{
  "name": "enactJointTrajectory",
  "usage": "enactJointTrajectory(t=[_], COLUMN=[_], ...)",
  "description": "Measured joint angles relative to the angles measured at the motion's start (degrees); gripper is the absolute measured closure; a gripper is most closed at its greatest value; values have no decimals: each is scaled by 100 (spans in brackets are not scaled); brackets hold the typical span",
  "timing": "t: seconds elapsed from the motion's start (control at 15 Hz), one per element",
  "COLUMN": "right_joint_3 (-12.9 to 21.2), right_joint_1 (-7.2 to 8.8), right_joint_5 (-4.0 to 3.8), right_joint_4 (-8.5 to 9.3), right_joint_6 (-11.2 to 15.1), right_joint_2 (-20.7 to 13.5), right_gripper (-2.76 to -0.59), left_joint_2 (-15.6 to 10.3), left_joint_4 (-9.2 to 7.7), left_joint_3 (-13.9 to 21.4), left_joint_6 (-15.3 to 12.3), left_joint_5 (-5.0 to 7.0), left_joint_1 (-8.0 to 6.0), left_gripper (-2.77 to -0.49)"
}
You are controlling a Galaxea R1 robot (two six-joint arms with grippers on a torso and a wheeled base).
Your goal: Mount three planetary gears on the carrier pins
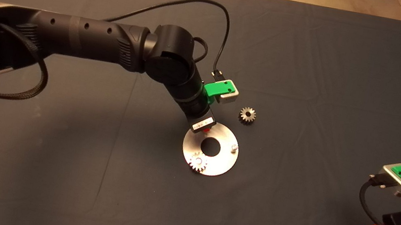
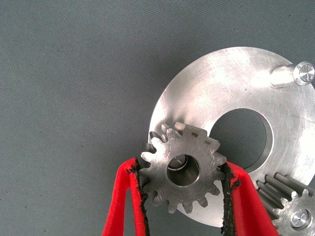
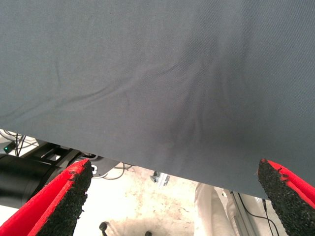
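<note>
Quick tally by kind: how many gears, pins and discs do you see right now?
Small silvery-grey toothed metal gears: 3, one loose on the mat, one on a pin, one in the left gripper.
Short silver carrier pins visible: 3.
Flat shiny round metal disc: 1.
Total: 7.

**Left wrist view: gear held over carrier disc**

A planetary gear is clamped between the two red fingers of the left gripper. It is held over the edge of the silver disc, and a pin end is seen through its centre hole. One bare carrier pin stands upright on the disc. A second gear is seated on another pin. The dark mat lies beneath.
</note>
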Motion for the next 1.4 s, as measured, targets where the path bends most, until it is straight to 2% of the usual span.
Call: enactJointTrajectory(t=[0.93,1.33,1.4], right_joint_3=[0,0,0], right_joint_1=[11,11,11], right_joint_5=[0,-2,0], right_joint_4=[1,1,1], right_joint_6=[0,0,0], right_joint_2=[-1,0,-2], right_gripper=[-250,-250,-250], left_joint_2=[-35,-74,-77], left_joint_4=[0,-2,-5], left_joint_3=[0,0,0], left_joint_6=[-24,-26,-28], left_joint_5=[-50,-157,-179], left_joint_1=[29,29,29], left_gripper=[-55,-55,-65])
